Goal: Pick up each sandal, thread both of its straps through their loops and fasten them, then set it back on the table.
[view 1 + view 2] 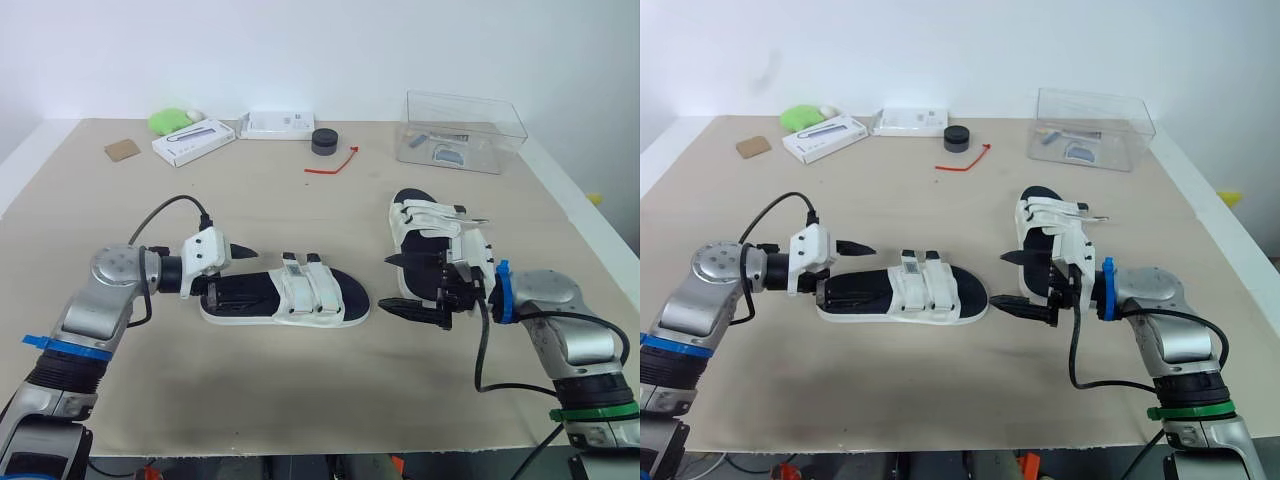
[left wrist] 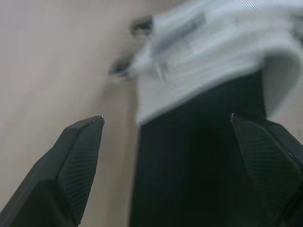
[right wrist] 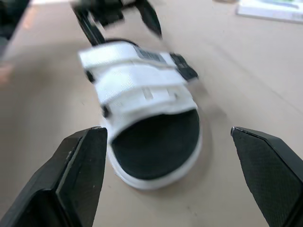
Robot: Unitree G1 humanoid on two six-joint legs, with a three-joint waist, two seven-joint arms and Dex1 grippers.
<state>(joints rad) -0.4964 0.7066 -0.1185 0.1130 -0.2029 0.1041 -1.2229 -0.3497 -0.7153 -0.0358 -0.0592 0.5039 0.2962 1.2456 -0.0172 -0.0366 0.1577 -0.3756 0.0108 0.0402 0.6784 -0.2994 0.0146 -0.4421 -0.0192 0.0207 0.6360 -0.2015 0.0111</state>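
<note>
1. My left gripper (image 1: 235, 272) hung low over the dark heel end of the first sandal (image 1: 300, 295). Its two black fingers were spread apart and clamped on nothing. In my left wrist view the dark footbed lay between them. I could not tell whether either finger touched the sole.
2. That sandal lay flat on the table (image 1: 250, 385), stretched crosswise in front of me between my two arms. Both white straps lay across its top, toward the end nearer my right arm.
3. My right gripper (image 1: 385, 283) was empty, with its fingers wide apart. It pointed at the strapped end of the first sandal. The lower fingertip sat just beside the sole's rim, and I could not tell whether they met.
4. The second sandal (image 1: 425, 225) rested on the table just behind my right gripper, running away from me. Its white straps were bunched over its far half, and one strap end stuck out to the right.
5. Along the far edge, well apart from both sandals, stood a clear plastic box (image 1: 462, 130), a white carton (image 1: 193, 141), a black puck (image 1: 324, 141) and a red tie (image 1: 333, 165).
</note>
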